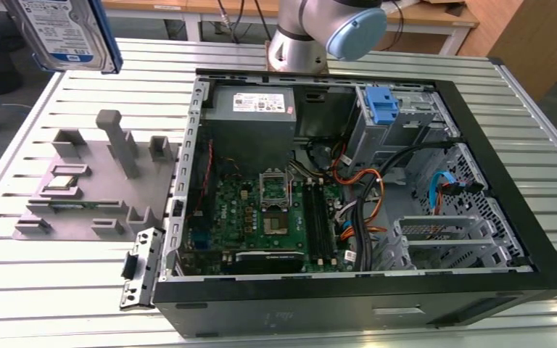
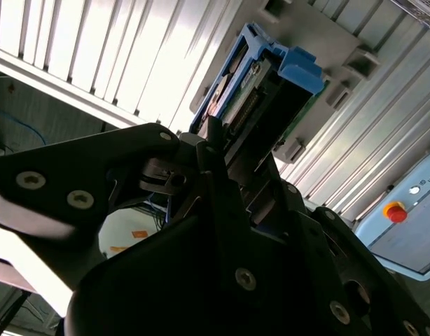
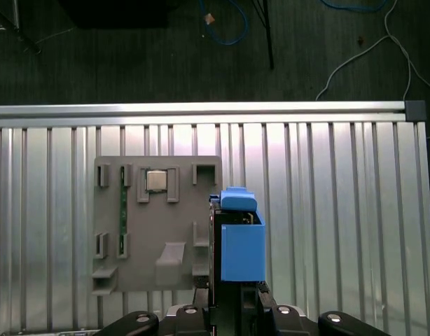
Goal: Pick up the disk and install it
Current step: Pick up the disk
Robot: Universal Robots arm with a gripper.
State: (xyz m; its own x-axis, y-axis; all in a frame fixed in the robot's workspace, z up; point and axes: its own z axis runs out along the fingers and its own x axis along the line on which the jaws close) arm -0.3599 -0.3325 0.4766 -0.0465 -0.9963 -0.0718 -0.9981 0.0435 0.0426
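The disk, a silver drive with a white-and-blue label and blue rails, hangs in the air at the exterior view's upper left, above the table's far corner. In the first wrist view the disk stands on edge, its blue rail showing. My gripper is shut on it from above. The slatted table and grey fixture lie far beneath. In the second wrist view the disk sticks out past the dark fingers clamped on it.
An open computer case lies on the slatted metal table, with the motherboard, cables and a grey power-supply box inside. A blue latch sits at the drive bay. A grey fixture plate lies beside the case. The arm's base stands behind the case.
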